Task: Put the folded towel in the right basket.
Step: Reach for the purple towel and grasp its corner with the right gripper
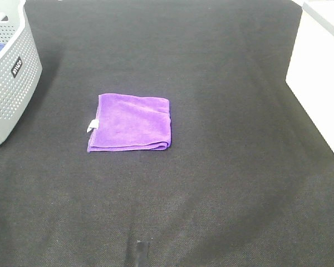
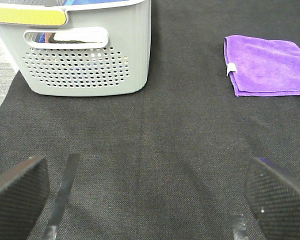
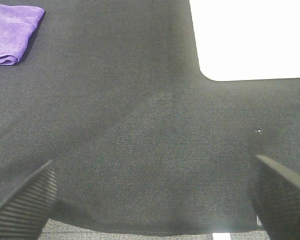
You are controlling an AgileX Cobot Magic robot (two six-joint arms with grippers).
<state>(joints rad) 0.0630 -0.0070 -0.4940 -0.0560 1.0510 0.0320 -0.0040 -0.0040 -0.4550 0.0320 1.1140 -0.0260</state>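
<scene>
A purple folded towel (image 1: 131,122) with a small white tag lies flat on the black table cover, left of centre. It also shows in the left wrist view (image 2: 267,65) and at the edge of the right wrist view (image 3: 10,30). The right basket (image 1: 320,67) is white and stands at the right edge; its white wall shows in the right wrist view (image 3: 250,37). My left gripper (image 2: 145,200) is open and empty, hovering over bare cloth well short of the towel. My right gripper (image 3: 150,200) is open and empty, near the white basket. Neither arm appears in the exterior high view.
A grey perforated basket (image 1: 8,72) stands at the far left, with something blue inside; it fills the left wrist view's far side (image 2: 85,50). The black cover (image 1: 211,194) spans the table.
</scene>
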